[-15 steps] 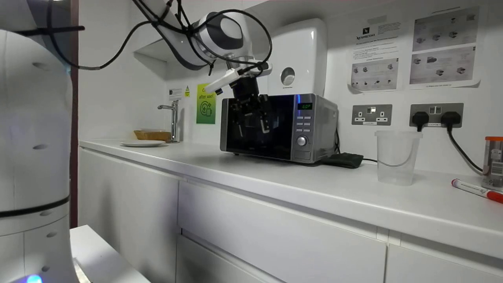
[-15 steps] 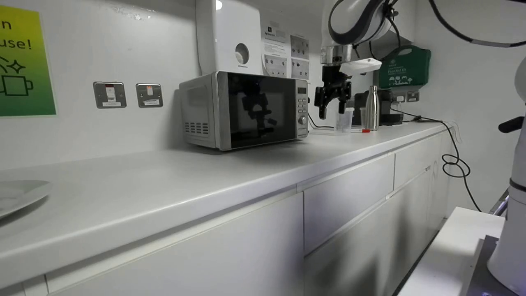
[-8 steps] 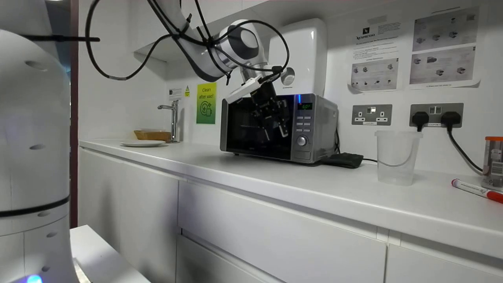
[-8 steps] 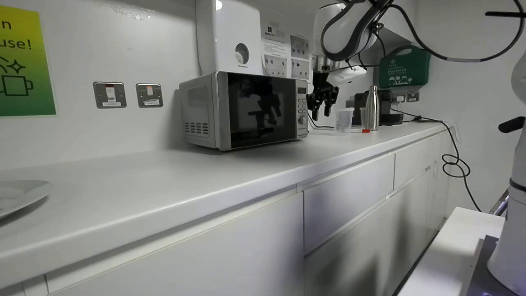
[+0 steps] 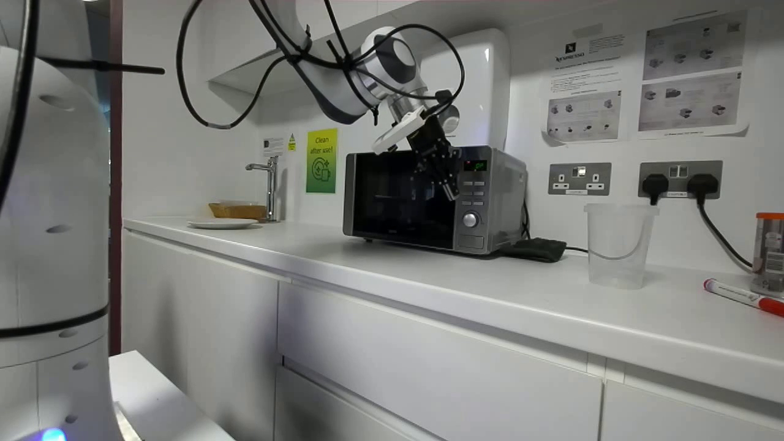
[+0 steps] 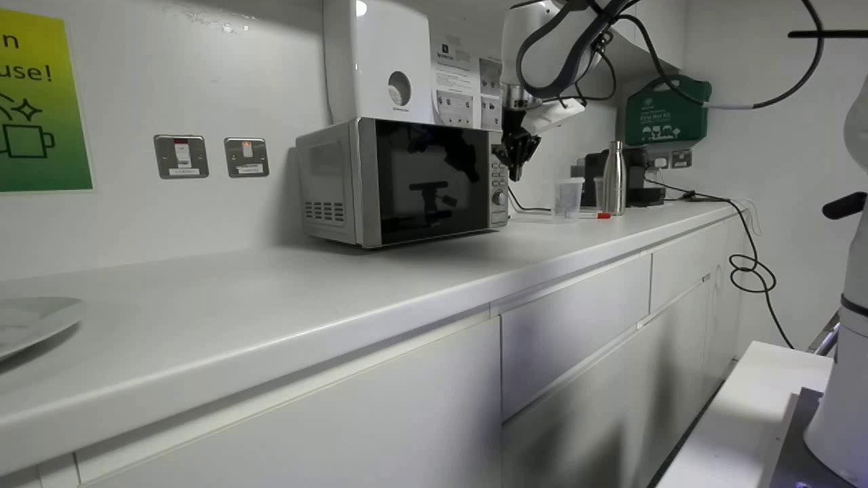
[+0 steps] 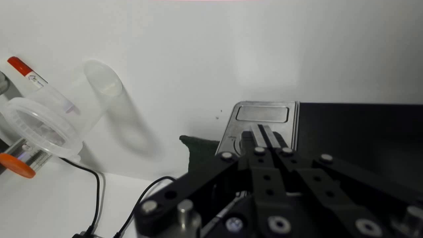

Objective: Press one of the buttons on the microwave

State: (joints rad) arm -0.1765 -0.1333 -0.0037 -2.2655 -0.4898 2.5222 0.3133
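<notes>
Standing just behind the claw (image 5: 452, 194), whose 2 fingers (image 7: 258, 136) press together, is the microwave (image 5: 401, 202).

Your gripper (image 7: 265, 135) is black with silver-grey fingertips (image 7: 259, 136). Your microwave (image 5: 422, 215): silver-grey casing (image 5: 509, 199), black door (image 5: 389, 202), green display digits (image 5: 479, 166). You've got a red-and-white marker (image 5: 738, 294), orange jar lid (image 5: 770, 215), green first-aid kit (image 6: 668, 112) (white print), and a yellow-to-green gradient poster (image 5: 321, 160).
</notes>
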